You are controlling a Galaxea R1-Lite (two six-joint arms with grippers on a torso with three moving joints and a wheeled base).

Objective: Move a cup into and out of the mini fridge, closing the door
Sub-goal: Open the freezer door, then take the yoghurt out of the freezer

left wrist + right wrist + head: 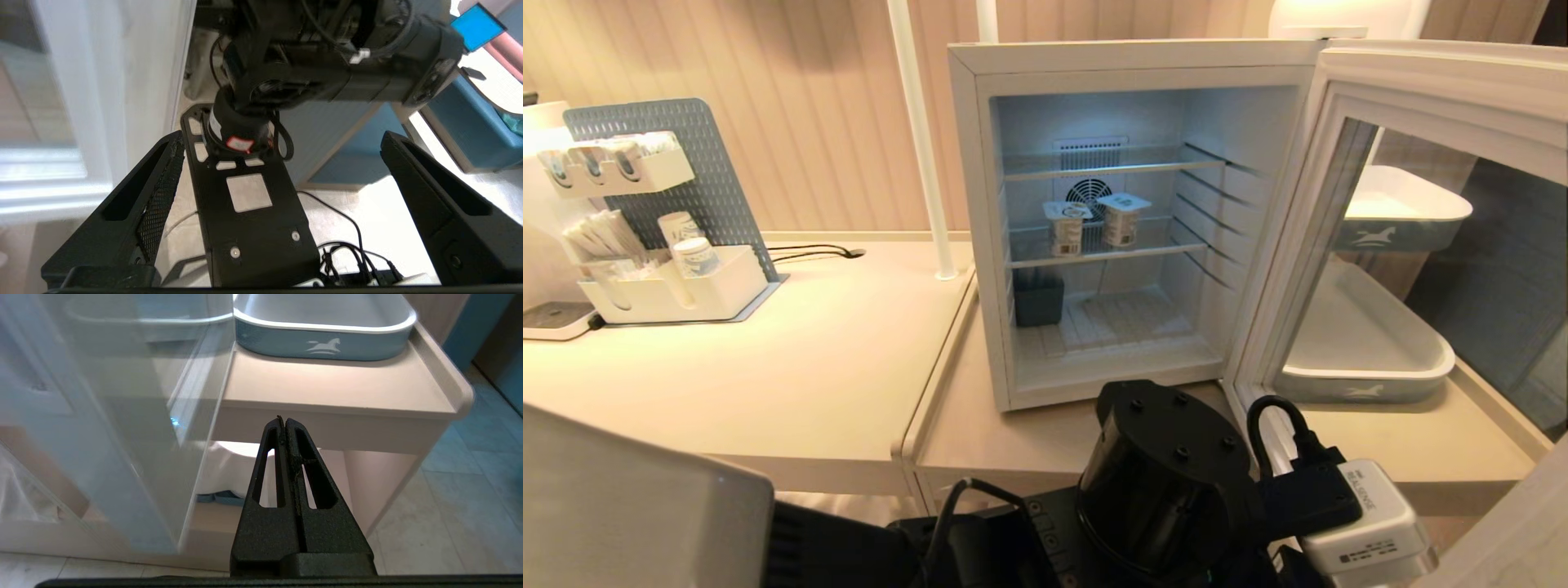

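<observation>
Black fingers [155, 204] of the left gripper [282, 171] spread wide, holding nothing; the right gripper [284, 424] is pressed shut, near the desk [327, 388]. Two cups [1094, 222] stand on the mini fridge [1127, 220] middle shelf, its door [1405, 229] swung open.
</observation>
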